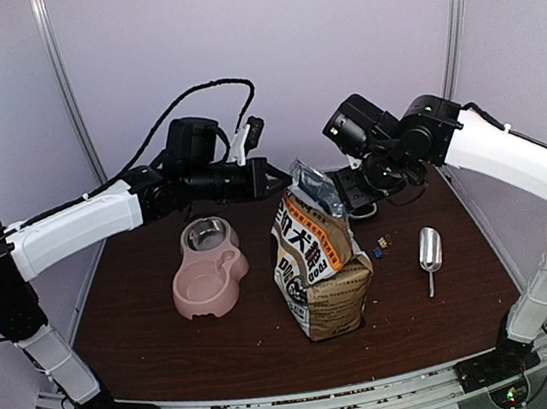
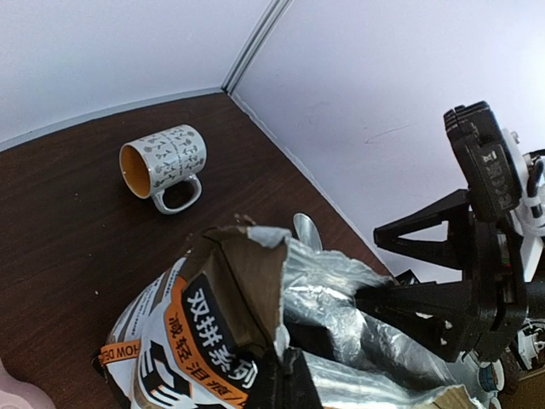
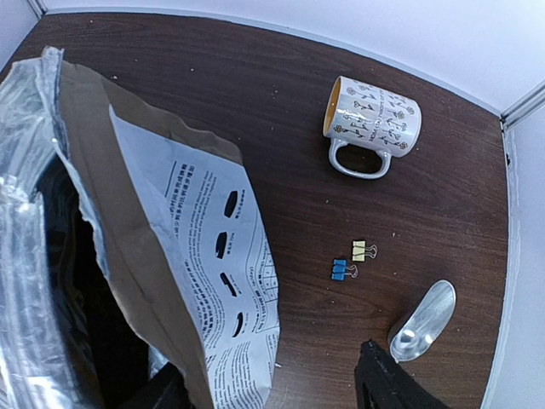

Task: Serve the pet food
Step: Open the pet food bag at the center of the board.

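Apparently the serving has hardly begun. The dog-food bag (image 1: 319, 259) stands upright in the middle of the table (image 1: 172, 349), and its top is torn open, so the silver lining shows. The left gripper (image 2: 281, 375) is closed tight and, as far as I can judge, it pinches the torn lip of the bag on the side toward the bowl. The right gripper (image 3: 268, 366) hangs at the opposite side of the mouth with its fingers spread wide. The paper wall of the bag lies between them, but they do not press on it and they hold nothing.

The pet food itself I cannot see. The inside of the bag is dark in both wrist views, so it is most probably down in there. No pellet shows in the pink double bowl (image 1: 209, 273), which sits just left of the bag with a steel insert (image 1: 207, 235) in its far cup. The metal scoop (image 1: 429, 250) lies flat on the table to the right of the bag, apart from both grippers. Two binder clips (image 3: 353, 260) lie between bag and scoop, and a mug (image 3: 372, 126) lies on its side farther back.

What is left, I think, is nearly everything: to spread the mouth, to take the scoop or tip the bag, and to bring pet food into the bowl.
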You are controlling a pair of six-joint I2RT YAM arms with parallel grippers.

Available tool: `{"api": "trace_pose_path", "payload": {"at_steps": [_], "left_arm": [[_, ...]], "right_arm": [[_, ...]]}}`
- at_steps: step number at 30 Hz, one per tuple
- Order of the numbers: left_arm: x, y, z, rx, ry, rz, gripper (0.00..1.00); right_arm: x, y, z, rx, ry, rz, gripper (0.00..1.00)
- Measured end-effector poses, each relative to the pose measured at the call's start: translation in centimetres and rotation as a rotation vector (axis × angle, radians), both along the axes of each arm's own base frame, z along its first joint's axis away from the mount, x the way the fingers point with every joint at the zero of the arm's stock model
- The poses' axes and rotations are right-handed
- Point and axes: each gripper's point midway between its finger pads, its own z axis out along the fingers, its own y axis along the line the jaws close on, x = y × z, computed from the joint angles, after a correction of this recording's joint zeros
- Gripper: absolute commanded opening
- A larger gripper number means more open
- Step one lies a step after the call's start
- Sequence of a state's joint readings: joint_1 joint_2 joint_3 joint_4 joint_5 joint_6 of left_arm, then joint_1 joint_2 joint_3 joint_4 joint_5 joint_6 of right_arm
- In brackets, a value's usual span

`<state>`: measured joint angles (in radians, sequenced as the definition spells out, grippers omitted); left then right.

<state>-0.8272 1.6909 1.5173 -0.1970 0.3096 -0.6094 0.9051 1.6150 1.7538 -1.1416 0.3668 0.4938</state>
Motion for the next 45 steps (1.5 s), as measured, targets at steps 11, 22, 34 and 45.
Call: {"api": "trace_pose_path", "payload": {"at_steps": [11,22,34,45], "left_arm": [[0.5,2.0,0.1,0.03,0.005,0.001,0.0],[0.4,2.7,1.0,0.026,-0.009,-0.025,0.63],[-4.4,-0.1,2.5,-0.035,0.034,-0.121,0.7],[-5.0,-2.9,0.3,-0.063,0.119,-0.151,0.66]], "right_arm": [[-0.5,-1.1,0.2,-0.016,-0.001,-0.018,0.63],[-1.7,0.6,2.9,0.139,-0.014,0.103,0.7],[-2.0,2.0,6.6,0.264,-0.103,0.201,0.61],[-1.2,2.8,3.6,0.196,-0.063,0.199,0.46]]}}
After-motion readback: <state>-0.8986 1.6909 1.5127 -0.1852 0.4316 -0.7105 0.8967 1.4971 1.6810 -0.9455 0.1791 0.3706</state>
